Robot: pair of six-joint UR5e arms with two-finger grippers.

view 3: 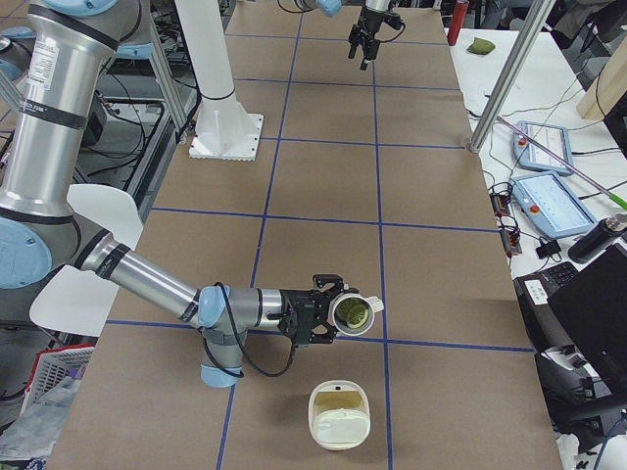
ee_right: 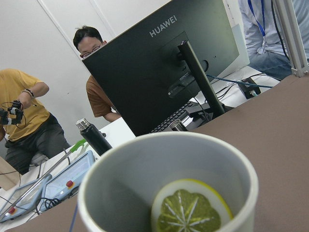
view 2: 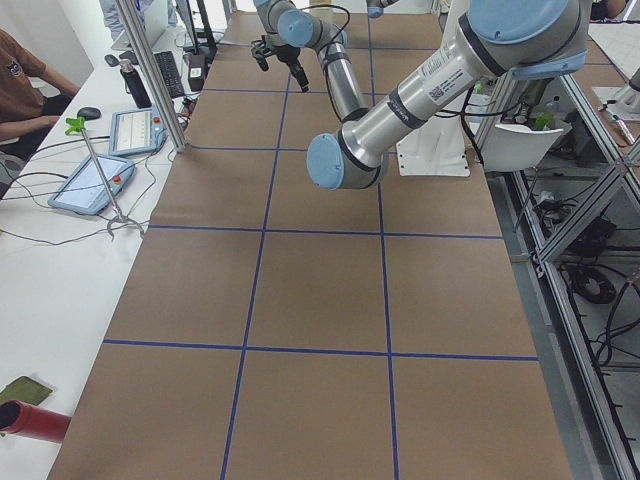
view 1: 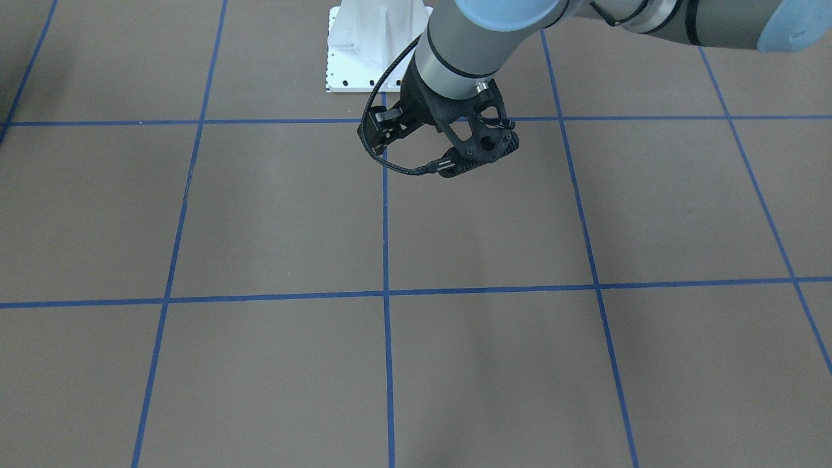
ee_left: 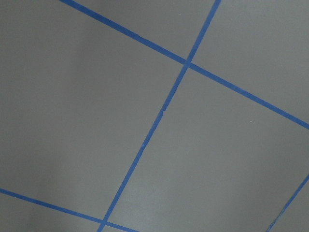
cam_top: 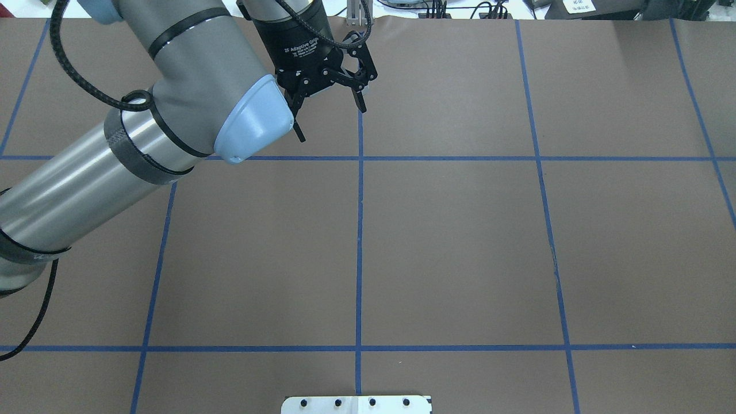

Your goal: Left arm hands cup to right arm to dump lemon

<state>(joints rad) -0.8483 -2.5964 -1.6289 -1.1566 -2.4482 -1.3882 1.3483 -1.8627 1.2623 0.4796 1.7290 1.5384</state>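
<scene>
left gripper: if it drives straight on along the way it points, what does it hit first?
The table's brown cover. The left gripper, jaws open, points down; its wrist view shows only cover and blue tape lines. Height unclear.

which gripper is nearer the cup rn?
Right. The right gripper is up against the cup, lemon inside, near the table's right end. The left gripper hangs open far off toward the opposite end.

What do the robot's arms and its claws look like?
Both arms are grey tubes with light-blue joint caps. The left arm has a looping black braided cable and a latticed black wrist mount. The left gripper is black and two-fingered, with white lettering. The right arm ends in a black right gripper.
</scene>
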